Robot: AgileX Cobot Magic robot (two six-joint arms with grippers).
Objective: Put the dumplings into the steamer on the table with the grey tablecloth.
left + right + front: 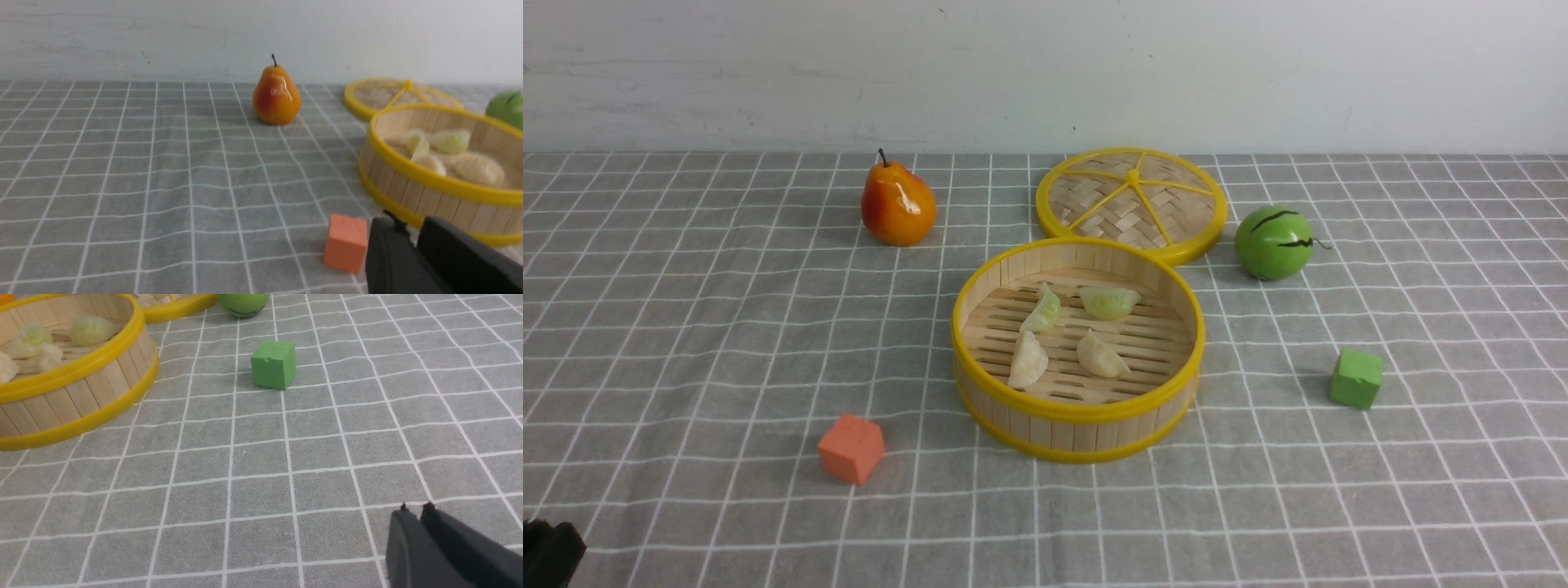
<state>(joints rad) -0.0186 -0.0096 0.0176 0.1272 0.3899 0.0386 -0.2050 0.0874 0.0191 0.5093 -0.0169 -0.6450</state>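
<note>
On the grey tablecloth [686, 343] sits the steamer [1078, 412], upright, holding all four dumplings [1066, 335], their long axes mostly running slantwise toward the wall. Left gripper [408, 232] and right gripper [414, 510] show fingers pressed nearly together, empty.

We are seeing bright, even overhead light casting short soft shadows, glare glinting on the pear [898, 206]; the front view is staying sharp, while the left wrist view is blurring the steamer [445, 179].
</note>
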